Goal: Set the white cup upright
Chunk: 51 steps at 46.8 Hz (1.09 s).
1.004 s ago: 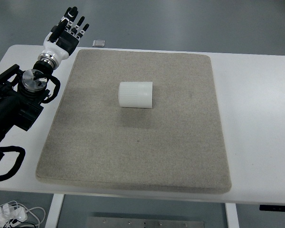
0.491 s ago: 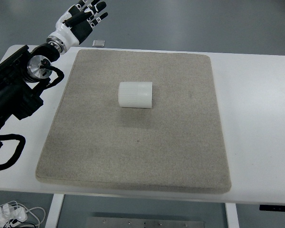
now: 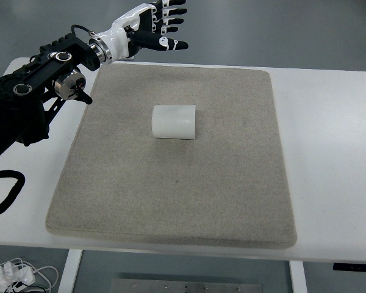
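Below and to the right of the left hand (image 3: 152, 27) lies the white surface (image 3: 329, 152), carrying a large grey mat (image 3: 171, 201) that covers most of it. The hand hangs above the mat's far left corner, fingers spread and holding nothing. The white cup (image 3: 174, 122) rests on its side near the mat's middle, well apart from the hand, nearer the robot and a little to the hand's right.

Risks, as judged:
- The cup is round and ribbed; a push from the side would likely roll it across the mat rather than tip it up.
- A grip taken too near one end could let it slip or swing as it is raised.
- Released off vertical, it may fall over again.

Not determinable:
- Which end of the cup is the mouth.
- The right arm, which does not appear.
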Available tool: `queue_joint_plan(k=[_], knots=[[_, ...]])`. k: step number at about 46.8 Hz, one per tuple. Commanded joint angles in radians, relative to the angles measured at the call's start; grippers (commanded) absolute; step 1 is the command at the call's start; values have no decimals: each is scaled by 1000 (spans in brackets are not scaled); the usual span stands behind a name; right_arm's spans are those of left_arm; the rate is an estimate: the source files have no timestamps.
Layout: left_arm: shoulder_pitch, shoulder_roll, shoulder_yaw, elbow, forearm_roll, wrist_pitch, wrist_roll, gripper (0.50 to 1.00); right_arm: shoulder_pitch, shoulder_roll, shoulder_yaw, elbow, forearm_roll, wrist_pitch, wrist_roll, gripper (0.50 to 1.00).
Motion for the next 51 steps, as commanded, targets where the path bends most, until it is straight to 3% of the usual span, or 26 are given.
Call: queue_joint_plan(k=[1,11,22,42,51], knots=[[-1,9,39,-50,121,21,4,986,0,0,0,0,0,0,0,952],[-12,17,131,-95,290,17,24,986,0,0,0,0,0,0,0,952],[-80,32,269,-107,304,9,85,962,0,0,0,0,0,0,0,952],[-132,35,367,-116,304,-112,127,975,0,0,0,0,0,0,0,952],[-130,86,370,-181,304,-138,131,977,0,0,1,0,0,0,0,952]])
